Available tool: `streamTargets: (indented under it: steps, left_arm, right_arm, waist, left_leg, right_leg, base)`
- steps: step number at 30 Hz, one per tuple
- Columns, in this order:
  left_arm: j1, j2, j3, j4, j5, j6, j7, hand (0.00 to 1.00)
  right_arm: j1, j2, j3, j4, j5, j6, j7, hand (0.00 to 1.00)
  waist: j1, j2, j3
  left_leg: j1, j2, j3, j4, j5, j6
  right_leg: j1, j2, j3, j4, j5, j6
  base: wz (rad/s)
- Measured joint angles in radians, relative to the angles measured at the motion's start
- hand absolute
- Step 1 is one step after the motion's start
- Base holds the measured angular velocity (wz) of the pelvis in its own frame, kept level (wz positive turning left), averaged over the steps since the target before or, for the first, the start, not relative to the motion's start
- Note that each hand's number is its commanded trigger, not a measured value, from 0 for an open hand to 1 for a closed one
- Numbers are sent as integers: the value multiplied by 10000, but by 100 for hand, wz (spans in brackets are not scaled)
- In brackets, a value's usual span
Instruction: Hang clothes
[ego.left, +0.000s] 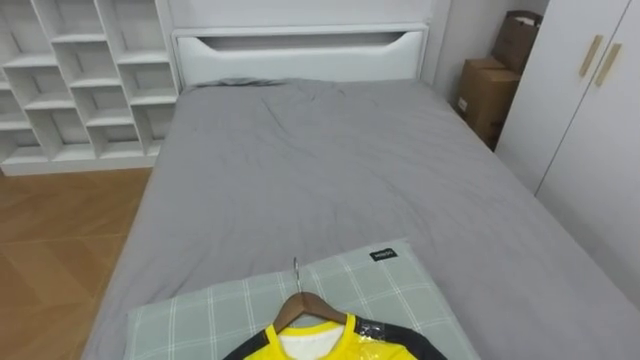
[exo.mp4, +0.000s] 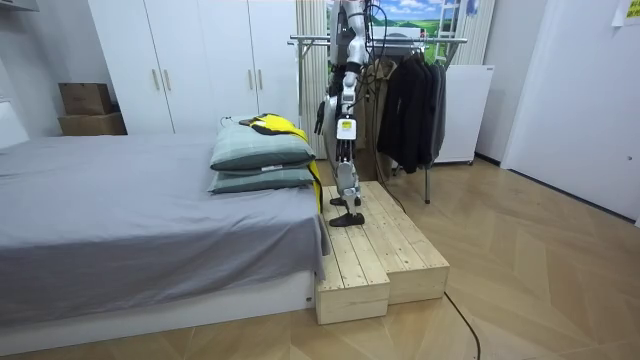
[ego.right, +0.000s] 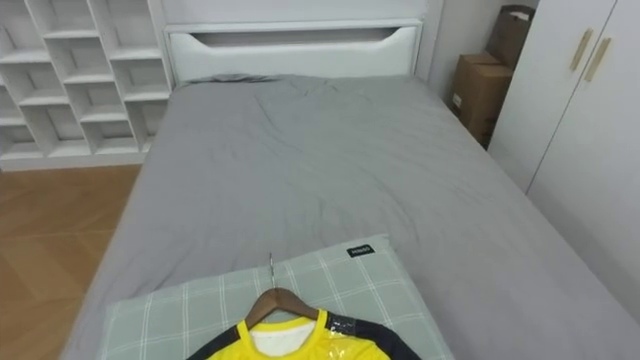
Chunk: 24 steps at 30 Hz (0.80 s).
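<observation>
Left eye view gives you the bed (ego.left: 330, 170) as the biggest thing: a wide mattress under a smooth grey sheet with soft creases, ending at a glossy white headboard (ego.left: 300, 50) with a long recessed slot. On your right stands a white wardrobe (ego.left: 590, 120) with flat doors and pale bar handles. On your left is a white shelf unit (ego.left: 80, 80) of square cubbies, over herringbone wood floor (ego.left: 50, 250). Two brown cardboard boxes (ego.left: 485, 95) sit stacked in the far corner by the wardrobe.

In the room view you see the robot standing on a platform (exo.mp4: 385, 250) of pale wooden planks, set against the bed's end. A metal clothes rack (exo.mp4: 400, 42) carrying dark garments (exo.mp4: 410, 100) stands behind it.

Close below the camera lies a pale green checked pillow (ego.left: 390, 285). It carries a small dark label (ego.left: 383, 255) whose writing you cannot read.

The yellow shirt (ego.left: 340, 345), with dark shoulders and a white inner collar, lies on that pillow. It is threaded on a curved wooden hanger (ego.left: 305, 303) with a thin metal hook (ego.left: 296, 268).

The left robot hand (exo.mp4: 344, 130) hangs at the robot's side and the right robot hand (exo.mp4: 322, 116) shows toward the bed. Neither touches the shirt. The right one is fully open, and you cannot tell how far the left one is open.
</observation>
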Motion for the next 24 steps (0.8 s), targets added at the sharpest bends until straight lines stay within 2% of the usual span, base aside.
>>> streamTargets:
  steps: [3,6,11,16,19,24]
  left_arm:
    - [-36,-19,319,-143,31,-53,816,0]
    - [-66,15,935,-639,31,-136,1857,0]
    - [-314,144,1400,-834,77,-709,3567,0]
    - [-480,161,1325,-1061,77,-914,4720,0]
    - [-424,163,1172,-1589,369,-943,5198,0]
    - [-475,180,796,-2261,1128,-1434,6152,0]
  right_arm:
    - [-10,0,30,-9,2,-8,-187,0]
    - [-5,-13,19,-31,-36,10,-201,0]
    - [84,-44,12,-97,-87,-27,-269,0]
    - [112,-60,38,-108,-88,-78,-269,0]
    - [118,-62,27,-119,-127,-122,-282,0]
    - [159,-73,49,-246,-78,-288,-286,0]
  waist:
    - [32,66,-12]
    - [63,63,-11]
    - [137,106,-25]
    - [148,147,-54]
    - [145,154,-64]
    - [126,173,-86]
  left_leg:
    - [4,-8,-65,12,0,-1]
    - [6,-16,-192,-17,1,-1]
    - [-3,-32,-235,-27,7,-3]
    - [-46,-70,-305,-33,11,3]
    - [-94,-95,-368,-27,17,13]
    - [-158,-106,-439,-26,24,16]
  right_leg:
    - [49,-4,-51,4,0,0]
    - [52,-6,-137,3,-1,0]
    - [59,-7,-173,-3,0,0]
    - [49,-35,-252,-12,-1,1]
    - [36,-51,-300,-23,-10,15]
    - [51,-55,-320,-3,-11,19]
  base:
    - [7]
    - [8]
    - [0]
    - [3]
    - [7]
    - [3]
